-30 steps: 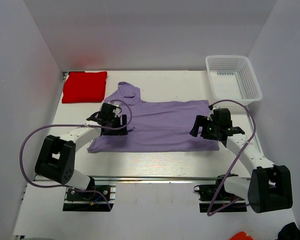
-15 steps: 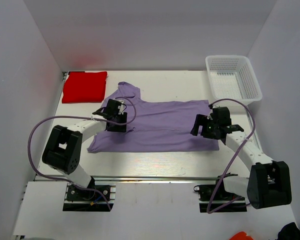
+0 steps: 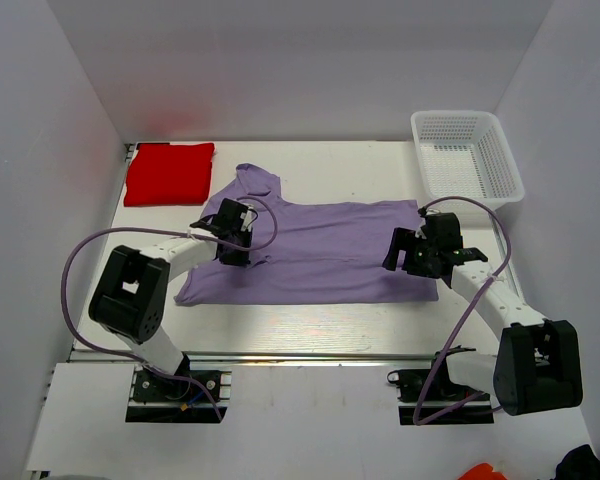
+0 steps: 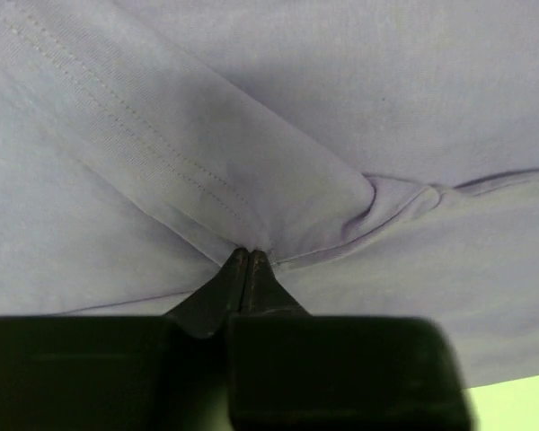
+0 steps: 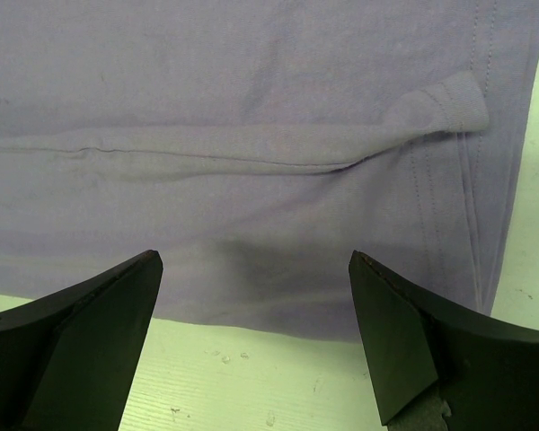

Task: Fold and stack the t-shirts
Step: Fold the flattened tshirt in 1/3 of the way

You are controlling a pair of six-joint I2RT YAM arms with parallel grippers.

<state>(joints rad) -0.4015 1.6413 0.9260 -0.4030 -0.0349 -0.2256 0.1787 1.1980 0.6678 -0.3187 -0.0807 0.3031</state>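
Observation:
A lavender t-shirt [image 3: 320, 250] lies spread flat across the middle of the table. A red t-shirt [image 3: 169, 172], folded into a neat rectangle, rests at the back left. My left gripper [image 3: 238, 243] sits on the lavender shirt's left part, shut, pinching a fold of lavender cloth [image 4: 278, 215] between its fingertips [image 4: 236, 269]. My right gripper [image 5: 255, 260] hovers wide open over the shirt's right edge [image 3: 420, 262], its fingers [image 5: 90, 314] holding nothing, the hem [image 5: 251, 314] lying between them.
A white mesh basket [image 3: 467, 158] stands at the back right. White walls close in the table on the left, back and right. Both arm bases [image 3: 170, 385] are bolted at the near edge.
My left gripper has slid a little toward the back of the shirt and closed, pinching cloth. The right arm has barely shifted and stays open.

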